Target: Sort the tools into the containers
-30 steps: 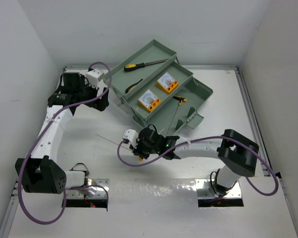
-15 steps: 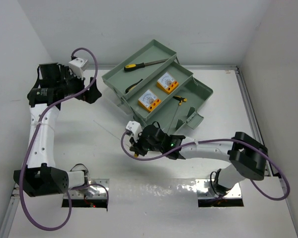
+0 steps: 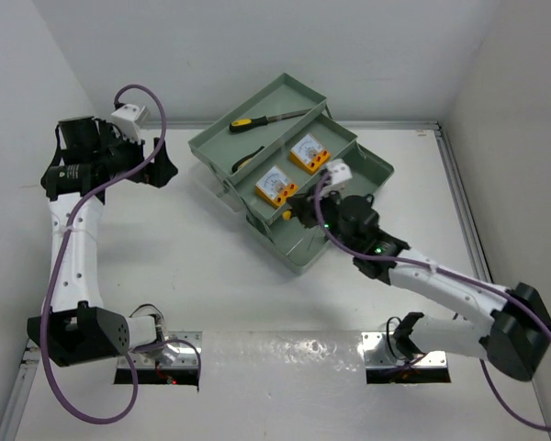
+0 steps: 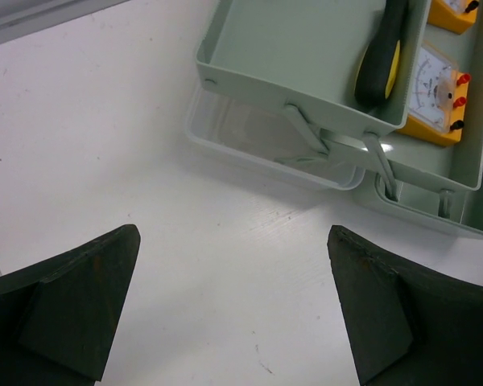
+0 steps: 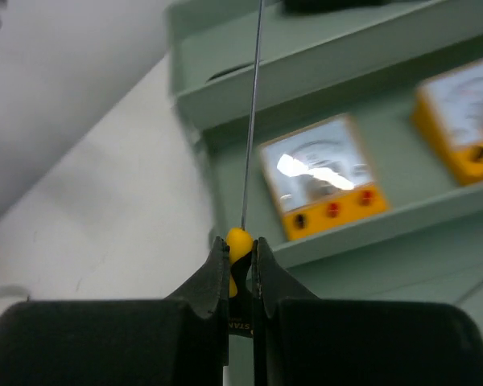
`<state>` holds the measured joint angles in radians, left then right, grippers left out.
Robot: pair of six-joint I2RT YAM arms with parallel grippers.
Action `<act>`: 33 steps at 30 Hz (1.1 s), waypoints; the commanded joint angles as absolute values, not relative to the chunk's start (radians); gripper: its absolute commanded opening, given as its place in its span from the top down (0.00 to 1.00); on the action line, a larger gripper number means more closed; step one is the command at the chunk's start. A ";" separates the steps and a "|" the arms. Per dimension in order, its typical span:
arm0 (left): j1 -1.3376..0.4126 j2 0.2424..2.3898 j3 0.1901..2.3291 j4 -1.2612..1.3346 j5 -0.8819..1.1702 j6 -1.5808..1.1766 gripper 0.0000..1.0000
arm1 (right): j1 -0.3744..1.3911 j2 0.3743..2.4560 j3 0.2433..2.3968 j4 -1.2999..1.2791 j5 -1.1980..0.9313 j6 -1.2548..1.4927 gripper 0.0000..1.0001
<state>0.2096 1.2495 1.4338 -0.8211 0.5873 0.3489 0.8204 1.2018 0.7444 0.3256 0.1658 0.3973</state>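
The sage-green toolbox point(image 3: 372, 170) stands open with stepped trays. A yellow-black screwdriver point(image 3: 255, 119) and a black-handled tool lie in the top tray point(image 3: 289, 96). Two orange meters point(image 3: 275, 185) point(image 3: 309, 152) lie in the middle tray. My right gripper point(image 3: 292, 211) point(image 5: 241, 241) hovers over the box's near-left part, shut on the yellow-black handle of a T-handle key point(image 5: 239, 248); its thin shaft point(image 5: 253, 104) points past one meter point(image 5: 320, 183). My left gripper point(image 3: 165, 169) point(image 4: 233, 233) hangs open over bare table left of the box, holding nothing.
A translucent bin stands on the table, partly under the toolbox's left side. White walls close in on the left, back and right. A metal rail point(image 3: 461, 197) runs along the table's right edge. Purple cables loop off both arms.
My right arm has swung from the table in front of the toolbox up over its trays, carrying the key. My left arm has drawn back to the left, away from the box.
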 commanded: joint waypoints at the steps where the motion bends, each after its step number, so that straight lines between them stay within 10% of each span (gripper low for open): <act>1: 0.224 1.223 1.410 -0.753 0.568 0.336 0.00 | 0.758 1.086 0.631 0.498 0.334 0.535 1.00; 9: 0.224 1.226 1.356 -0.700 0.552 0.324 0.00 | 0.684 1.037 0.365 0.822 0.742 0.760 1.00; 33: 0.224 1.227 1.299 -0.650 0.499 0.334 0.00 | 0.647 1.327 0.494 0.796 0.618 1.060 0.85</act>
<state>0.2115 1.2476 1.2995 -0.6907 0.4976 0.3313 0.6537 1.3159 0.4721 0.7460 0.6415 0.9840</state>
